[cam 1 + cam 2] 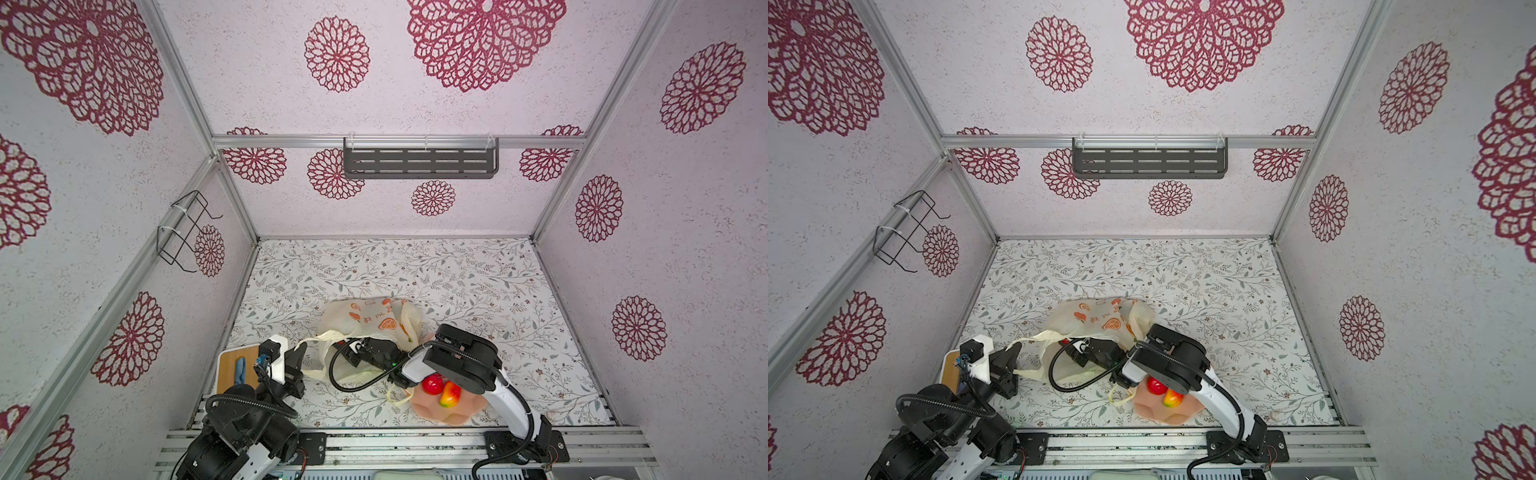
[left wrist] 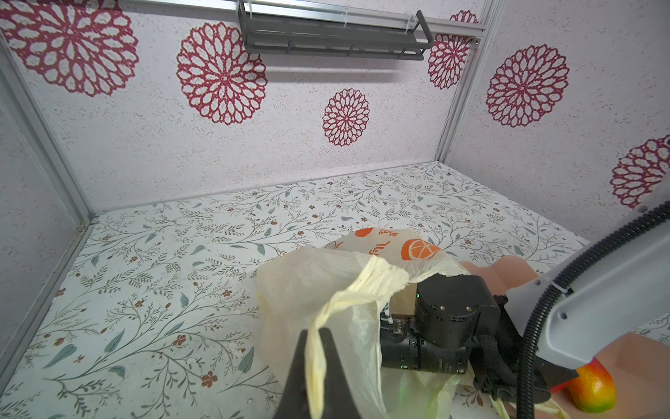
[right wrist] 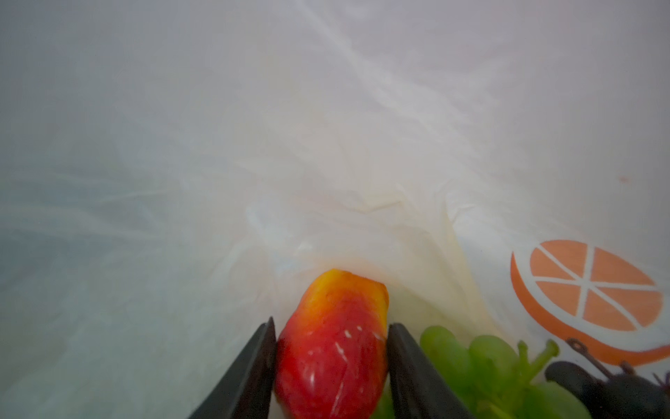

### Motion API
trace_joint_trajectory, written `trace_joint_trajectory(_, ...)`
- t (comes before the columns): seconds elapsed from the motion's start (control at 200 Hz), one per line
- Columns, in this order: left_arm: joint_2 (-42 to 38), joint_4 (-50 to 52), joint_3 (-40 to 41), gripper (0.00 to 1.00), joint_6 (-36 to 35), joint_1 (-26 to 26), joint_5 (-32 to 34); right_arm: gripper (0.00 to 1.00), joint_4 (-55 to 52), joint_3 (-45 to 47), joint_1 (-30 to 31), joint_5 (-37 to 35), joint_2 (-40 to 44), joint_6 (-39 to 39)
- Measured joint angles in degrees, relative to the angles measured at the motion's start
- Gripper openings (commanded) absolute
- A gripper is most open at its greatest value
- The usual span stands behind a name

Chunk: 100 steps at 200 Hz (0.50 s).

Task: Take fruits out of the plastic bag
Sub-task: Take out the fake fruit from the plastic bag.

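Right wrist view: right hand [image 3: 331, 323] clamps glossy red-yellow mango [image 3: 330, 355] inside crinkly cream plastic bag [image 3: 326, 145].

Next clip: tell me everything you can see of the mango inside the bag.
The mango is a glossy, plastic-looking toy fruit, mostly red and shading to yellow-orange at its far tip. It lies inside the plastic bag, lengthwise between the right tool's dark fingers, which touch both flanks. A green grape bunch sits close beside it; contact there is unclear.

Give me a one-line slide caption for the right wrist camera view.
Inside the plastic bag, the right gripper clasps a red-yellow mango, green grapes beside it.
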<state>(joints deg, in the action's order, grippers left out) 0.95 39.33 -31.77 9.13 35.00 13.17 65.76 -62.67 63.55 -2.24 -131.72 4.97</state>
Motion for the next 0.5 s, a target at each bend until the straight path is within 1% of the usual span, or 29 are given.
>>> trace_joint_trajectory(0.07, 0.0, 0.0, 0.0, 0.0, -0.11, 0.0, -0.15, 0.66, -2.62, -0.85, 0.02, 0.11, 0.31, 0.55)
trace_joint_trajectory(0.24, 0.0, -0.02, 0.0, 0.0, -0.24, 0.0, -0.61, 0.66, -11.74, -6.34, 0.02, 0.15, 0.26, 0.07)
trace_joint_trajectory(0.37, 0.0, -0.02, 0.0, 0.0, -0.44, 0.0, -0.72, 0.62, -19.1, -11.17, -0.02, 0.17, -0.28, -0.66)
trace_joint_trajectory(0.5, 0.0, -0.02, 0.0, 0.0, -0.55, 0.0, -0.7, 0.61, -24.04, -14.78, -0.33, -0.22, -1.05, -1.79)
